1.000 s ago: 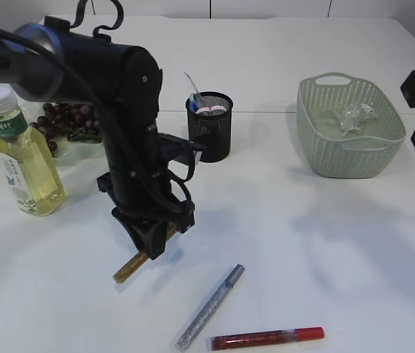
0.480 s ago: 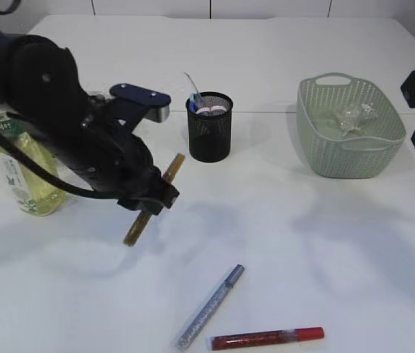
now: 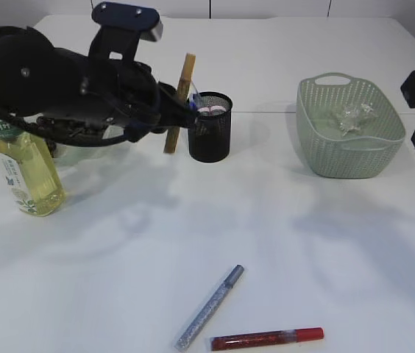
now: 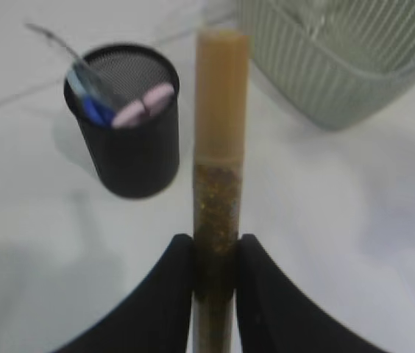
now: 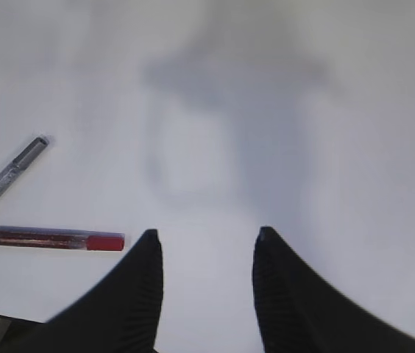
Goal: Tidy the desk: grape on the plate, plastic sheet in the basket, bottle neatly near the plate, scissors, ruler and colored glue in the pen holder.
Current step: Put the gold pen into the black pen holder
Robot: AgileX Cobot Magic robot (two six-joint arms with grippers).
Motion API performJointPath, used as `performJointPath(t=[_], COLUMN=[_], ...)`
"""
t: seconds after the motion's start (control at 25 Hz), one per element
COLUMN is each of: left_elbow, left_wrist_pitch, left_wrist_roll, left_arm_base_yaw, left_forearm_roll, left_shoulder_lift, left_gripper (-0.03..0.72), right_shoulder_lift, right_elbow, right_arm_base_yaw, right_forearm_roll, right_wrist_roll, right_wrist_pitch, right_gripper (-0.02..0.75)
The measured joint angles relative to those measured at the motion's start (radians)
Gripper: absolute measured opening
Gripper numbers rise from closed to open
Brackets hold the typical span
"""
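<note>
Looking down at a slant from about chest height across the white table [image 3: 281, 220], taking in the pen holder [image 3: 210, 126] and basket [image 3: 349, 129] toward the far edge

Riding close behind the left gripper [image 4: 217, 246], facing forward and downward, sharing the pen holder [image 4: 124, 121] and basket [image 4: 340, 59] with the exterior view

Hanging high over the table behind the right gripper [image 5: 206, 243], facing almost straight down, sharing the red glue pen [image 5: 54, 239] and silver glue pen [image 5: 9, 179] with the exterior view's near edge
</note>
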Motion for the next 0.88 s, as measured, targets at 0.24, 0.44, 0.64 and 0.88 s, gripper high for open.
performJointPath(t=[0.24, 0.44, 0.64, 0.88], left_elbow=[0.0, 0.0, -0.004, -0.121], left_wrist_pitch=[-0.328, -0.581, -0.777, -0.819], left_wrist_roll=[0.0, -0.001, -0.001, -0.001], left_arm_base_yaw=[0.0, 0.0, 0.0, 0.0], left_forearm_roll=[0.005, 0.023, 0.027, 0.035], left_shoulder_lift=[0.008, 0.069, 0.16, 0.299], left_gripper=[0.141, 0.141, 0.141, 0.141], right_shoulder_lift=[0.0, 0.0, 0.0, 0.0], right_elbow=[0.0, 0.0, 0.0, 0.0], right_arm_base_yaw=[0.0, 0.0, 0.0, 0.0], right_forearm_roll=[-0.001, -0.002, -0.032, -0.088], right_wrist_roll=[0.0, 0.0, 0.0, 0.0], right_wrist_pitch=[0.0, 0.0, 0.0, 0.0], right_gripper=[0.331, 0.331, 0.331, 0.331])
